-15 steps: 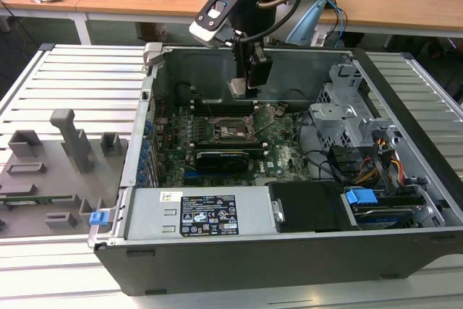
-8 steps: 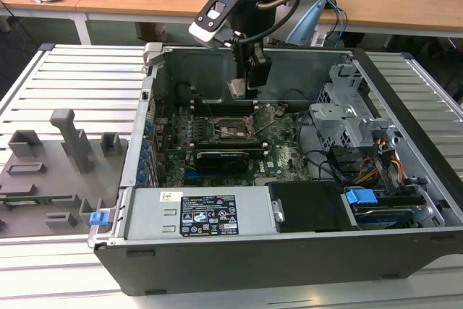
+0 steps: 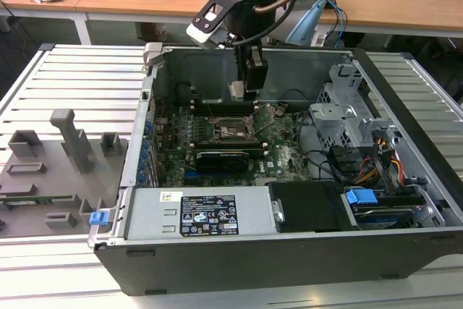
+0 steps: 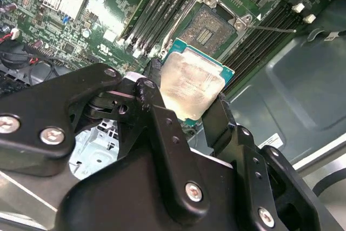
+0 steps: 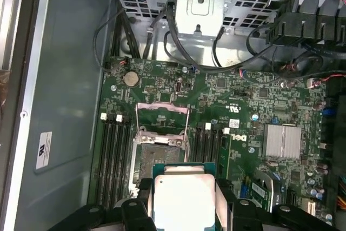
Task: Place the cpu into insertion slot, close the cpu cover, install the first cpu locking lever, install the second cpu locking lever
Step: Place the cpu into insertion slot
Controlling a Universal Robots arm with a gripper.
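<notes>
My gripper (image 3: 244, 92) hangs inside the open computer case (image 3: 145, 251), a short way above the motherboard, and is shut on the cpu (image 3: 236, 90). In both wrist views the cpu (image 4: 192, 79) (image 5: 184, 193) shows its silvery face and green rim between the black fingers (image 4: 154, 96) (image 5: 141, 190). The open insertion slot (image 3: 233, 128) (image 4: 208, 31) (image 5: 160, 147) lies just beneath and slightly ahead of the chip. The cpu cover (image 5: 162, 107), a thin silver frame, is swung open beside the slot. A thin locking lever (image 4: 273, 27) sticks out next to the socket.
Memory slots (image 5: 114, 150) flank the socket on both sides. A long black expansion card (image 3: 228, 157) lies near the front of the socket, with the drive cage (image 3: 347, 113) and cables to the exterior view's right. Grey fixtures (image 3: 65, 142) stand on the table at the exterior view's left.
</notes>
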